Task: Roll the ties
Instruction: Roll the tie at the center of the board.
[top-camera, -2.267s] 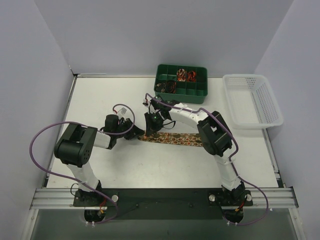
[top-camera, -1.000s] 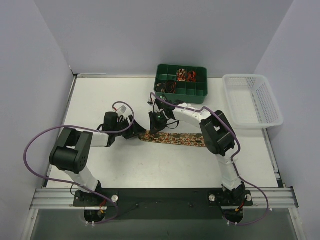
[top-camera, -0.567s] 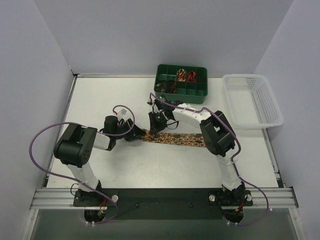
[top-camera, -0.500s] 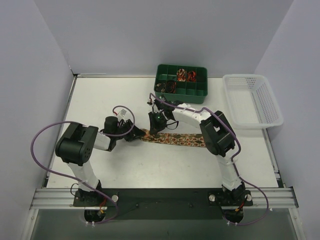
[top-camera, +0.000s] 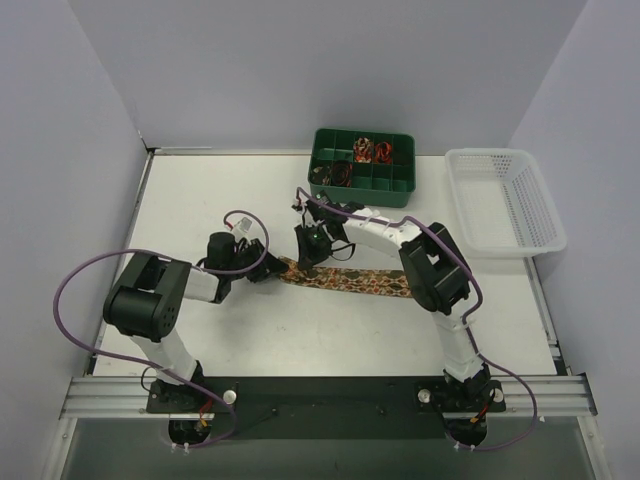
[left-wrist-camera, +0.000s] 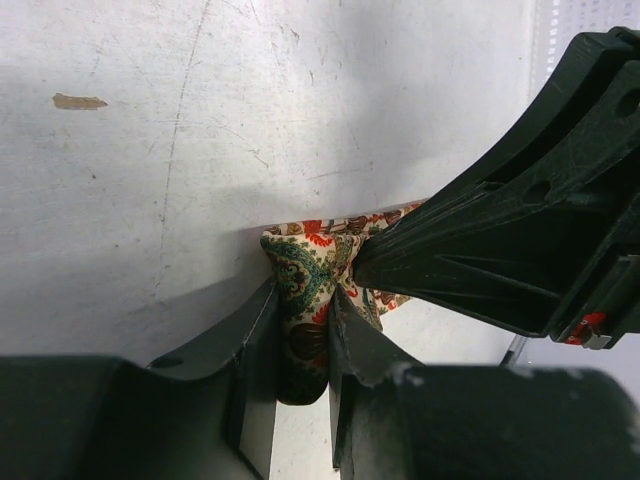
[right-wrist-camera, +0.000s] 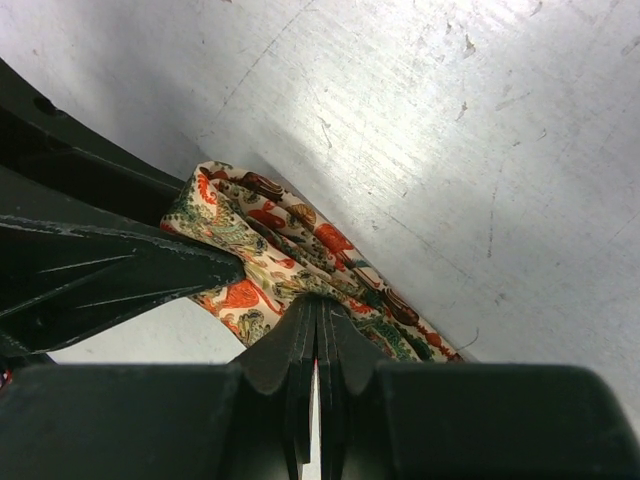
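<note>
Necktie (top-camera: 345, 279) lies stretched across the worktop (top-camera: 200, 200), left end folded up. Left pincer (left-wrist-camera: 300, 330) has just narrowed to clamp that fold; right pincer (right-wrist-camera: 318, 310), jaws together, presses the fabric beside it, so rolling can likely start.

We see a white table (top-camera: 300, 335) boxed in on three sides by plain pale-lilac panels: back wall (top-camera: 330, 70), left wall (top-camera: 60, 150), right wall (top-camera: 600, 100). Light is even and diffuse, with soft shadows only. Close up, the tabletop is scuffed, with fine scratches (right-wrist-camera: 480, 120) and one small brown mark (left-wrist-camera: 78, 101). An aluminium rail (top-camera: 100, 398) runs along the near edge, with a black plate (top-camera: 330, 392) across its middle. Below it is a grey-green strip (top-camera: 330, 450), possibly floor; we can't tell.
</note>
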